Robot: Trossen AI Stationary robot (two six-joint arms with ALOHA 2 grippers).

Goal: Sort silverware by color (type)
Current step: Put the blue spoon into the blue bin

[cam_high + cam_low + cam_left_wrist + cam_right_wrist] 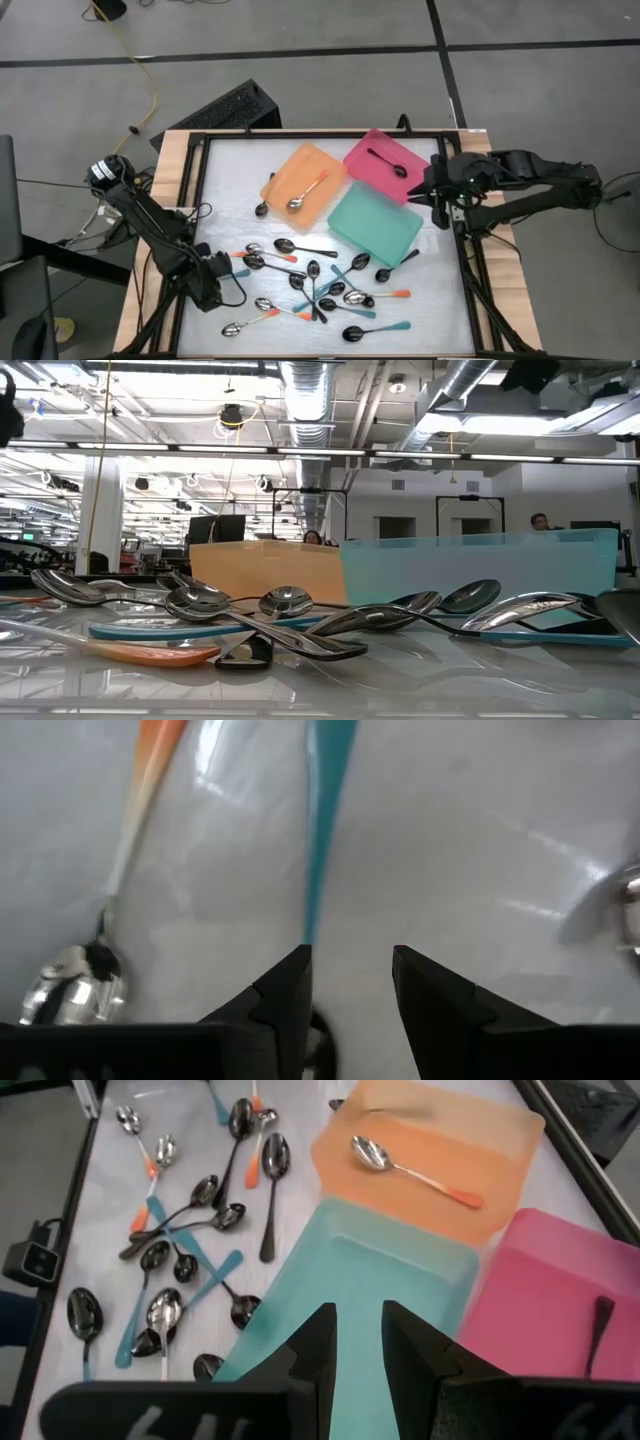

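Silverware is heaped on the worktop below the teal tray. Left of it, the left tool is spread beside a teal handle, which should be straddled squarely before pinching. Right of the tray, the right tool waits slightly parted, empty.

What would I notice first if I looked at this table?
Probably the three bright trays at the back of the table: an orange tray holding one orange-handled spoon, a pink tray holding one black spoon, and an empty teal tray. Then the jumbled heap of spoons near the front, beside the left gripper.
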